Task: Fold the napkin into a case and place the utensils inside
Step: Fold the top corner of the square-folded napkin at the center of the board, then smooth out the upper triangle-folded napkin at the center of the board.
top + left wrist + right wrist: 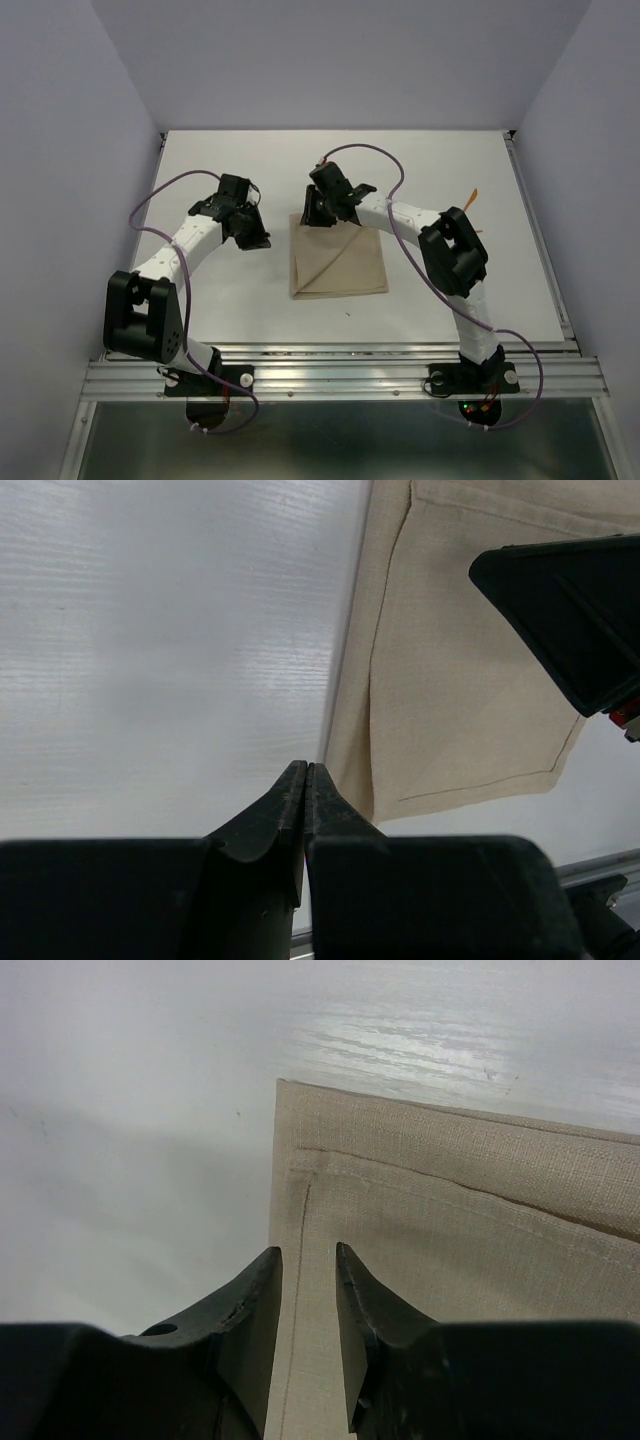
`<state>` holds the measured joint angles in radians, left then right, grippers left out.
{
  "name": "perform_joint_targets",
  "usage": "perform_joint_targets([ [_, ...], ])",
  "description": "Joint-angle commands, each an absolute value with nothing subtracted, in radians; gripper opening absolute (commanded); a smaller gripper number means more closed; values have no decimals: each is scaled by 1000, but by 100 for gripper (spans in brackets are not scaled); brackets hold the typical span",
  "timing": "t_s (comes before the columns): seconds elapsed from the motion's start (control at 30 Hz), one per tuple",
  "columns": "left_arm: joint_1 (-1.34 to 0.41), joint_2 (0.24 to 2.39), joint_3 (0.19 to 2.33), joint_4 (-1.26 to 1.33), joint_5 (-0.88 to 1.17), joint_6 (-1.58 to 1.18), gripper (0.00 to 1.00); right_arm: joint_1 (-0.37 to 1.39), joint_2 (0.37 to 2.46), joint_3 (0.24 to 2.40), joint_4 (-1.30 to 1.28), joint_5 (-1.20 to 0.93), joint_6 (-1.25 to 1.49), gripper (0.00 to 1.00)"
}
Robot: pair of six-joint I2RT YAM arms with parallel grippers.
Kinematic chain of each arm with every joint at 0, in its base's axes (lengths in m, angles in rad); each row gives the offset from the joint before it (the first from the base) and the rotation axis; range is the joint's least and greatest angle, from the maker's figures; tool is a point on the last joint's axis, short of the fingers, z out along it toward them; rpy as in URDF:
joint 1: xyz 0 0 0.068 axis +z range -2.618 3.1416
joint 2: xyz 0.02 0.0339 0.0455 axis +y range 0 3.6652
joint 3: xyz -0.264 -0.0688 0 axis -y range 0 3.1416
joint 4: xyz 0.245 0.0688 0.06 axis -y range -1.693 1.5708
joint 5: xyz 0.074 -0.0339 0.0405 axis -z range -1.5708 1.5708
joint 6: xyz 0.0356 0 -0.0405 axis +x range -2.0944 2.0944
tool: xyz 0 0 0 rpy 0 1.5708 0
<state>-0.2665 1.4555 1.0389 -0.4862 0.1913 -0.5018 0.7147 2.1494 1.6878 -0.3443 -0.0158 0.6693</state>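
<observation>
The tan napkin lies flat in the middle of the table, folded over itself with a diagonal crease. My right gripper hovers at its far left corner. In the right wrist view its jaws stand open a little over the hemmed edge of the napkin, with nothing clamped between them. My left gripper is shut and empty, just left of the cloth. Its closed tips point at the bare table beside the napkin. Two thin orange utensils lie far right.
The white table is walled on three sides. A metal rail runs along its near edge. Part of the right gripper's black body shows in the left wrist view, above the cloth.
</observation>
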Motion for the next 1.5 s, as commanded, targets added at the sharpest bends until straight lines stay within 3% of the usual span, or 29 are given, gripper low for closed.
perform_joint_targets([
  [0.0,-262,1414,1003,-459,219,-502,13,724,2096,1715,-341,52,641,34],
  [0.27,-294,1491,1057,-414,259,-518,14,689,1904,1556,-351,152,583,34],
  [0.4,-301,1577,1152,-385,261,-551,25,631,1767,1413,-350,160,592,34],
  [0.63,-305,1750,1319,-391,190,-497,33,620,1583,1255,-385,190,607,35],
  [0.9,-368,1907,1480,-451,146,-446,36,620,1563,1209,-387,175,634,35],
  [1.47,-407,2006,1534,-485,28,-423,38,620,1580,1218,-394,170,641,35],
])
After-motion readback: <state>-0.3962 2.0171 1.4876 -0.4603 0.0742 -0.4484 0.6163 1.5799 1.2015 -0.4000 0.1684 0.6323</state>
